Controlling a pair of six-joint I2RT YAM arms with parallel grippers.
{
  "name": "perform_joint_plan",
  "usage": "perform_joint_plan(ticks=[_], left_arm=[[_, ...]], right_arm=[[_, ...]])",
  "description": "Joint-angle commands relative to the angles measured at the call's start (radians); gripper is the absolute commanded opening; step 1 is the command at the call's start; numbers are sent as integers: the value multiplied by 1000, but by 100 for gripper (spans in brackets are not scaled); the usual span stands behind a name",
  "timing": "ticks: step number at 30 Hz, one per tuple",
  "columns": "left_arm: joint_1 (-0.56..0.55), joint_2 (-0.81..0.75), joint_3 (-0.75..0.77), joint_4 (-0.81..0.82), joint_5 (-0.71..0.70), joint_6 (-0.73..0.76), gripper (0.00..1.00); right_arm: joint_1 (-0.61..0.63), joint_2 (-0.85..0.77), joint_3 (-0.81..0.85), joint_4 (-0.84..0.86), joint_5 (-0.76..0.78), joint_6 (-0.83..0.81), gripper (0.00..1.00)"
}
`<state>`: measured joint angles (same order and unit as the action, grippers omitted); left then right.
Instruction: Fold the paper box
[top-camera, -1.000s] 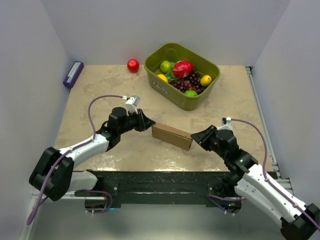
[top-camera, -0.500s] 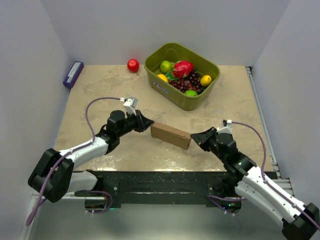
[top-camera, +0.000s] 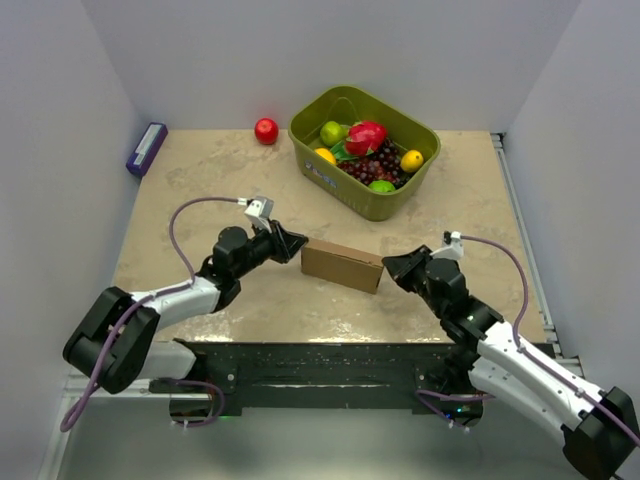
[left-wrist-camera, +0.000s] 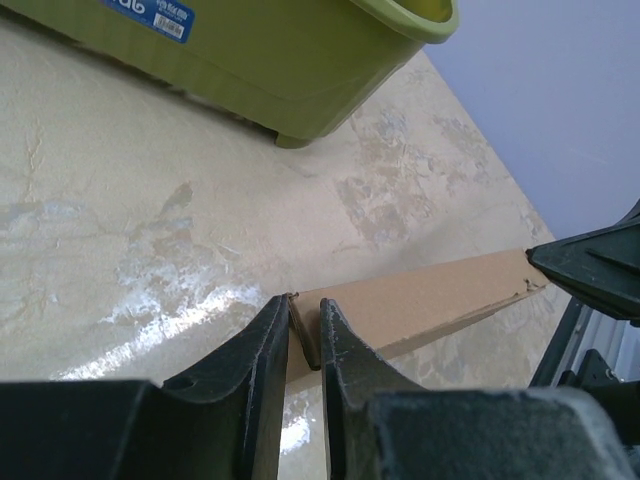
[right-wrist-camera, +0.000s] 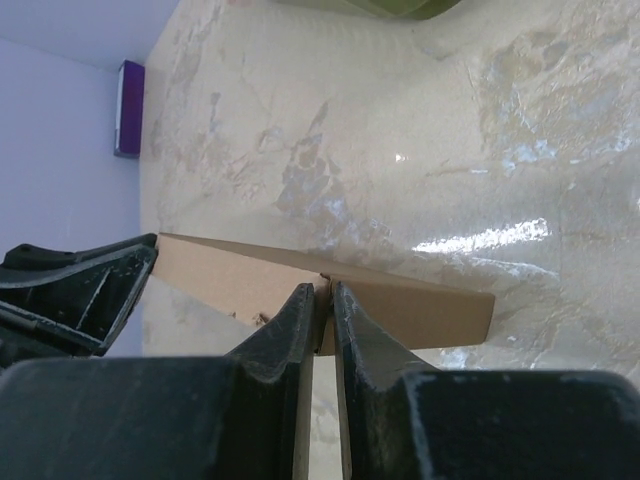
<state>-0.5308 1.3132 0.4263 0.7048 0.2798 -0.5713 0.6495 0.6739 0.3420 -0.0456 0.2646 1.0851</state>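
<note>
Paper box (top-camera: 343, 265): brown, near the middle of the desk (top-camera: 200, 190), spanning between both end effectors.
Left end effector (top-camera: 296, 243): almost closed, fingers pinching the box's left end.
Right end effector (top-camera: 392, 267): almost closed, fingers pinching the box's right end.
Green basket (top-camera: 372, 206): beyond the box, holding fruit (top-camera: 366, 137).
Red apple (top-camera: 266, 131): far side, left of the basket.

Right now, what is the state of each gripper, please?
Left gripper: closed, holding one end of the paper box.
Right gripper: closed, holding the other end.
</note>
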Motion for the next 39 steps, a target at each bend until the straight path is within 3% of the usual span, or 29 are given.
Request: perform_joint_plan(ticks=[1,10,13,14,18,21,23,27,29,33,36,38,39], left_arm=[[-43,32,-38,-10,125,59,22],[-173,-156,-201,-100,23,91,26],[-193,-256,-250,-169,-11,82,36],[-195,-305,-257,-191,-19,80,46],[-201,-451,-258,-313,-65,77,66],[-202,-551,-241,-415,-103,67,78],[-202,-615,-224,-484,-113,50,85],[-199,-569,-187,-493,-187,69,91],[-196,-470,-160,-455,-220,82,94],[-47,-281,-57,-328,-115,90,94],[61,-223,49,-329,-109,108,95],[122,-215,110,-411,-117,143,96],[203,-219,159,-438,-99,143,96]], right_arm=[[21,59,37,21,-62,-89,11],[32,-54,29,-118,-151,-106,15],[36,-101,40,-204,-180,-125,19],[35,-114,46,-227,-183,-131,21],[36,-163,81,-318,-205,-168,31],[35,-197,100,-364,-205,-188,45],[35,-209,123,-372,-206,-226,60],[35,-118,147,-298,-188,-321,68],[35,-51,141,-223,-194,-346,72],[19,188,214,-15,-151,-444,82],[-82,329,258,103,-223,-504,82],[-226,336,256,153,-316,-528,82],[-317,329,267,165,-335,-553,83]])
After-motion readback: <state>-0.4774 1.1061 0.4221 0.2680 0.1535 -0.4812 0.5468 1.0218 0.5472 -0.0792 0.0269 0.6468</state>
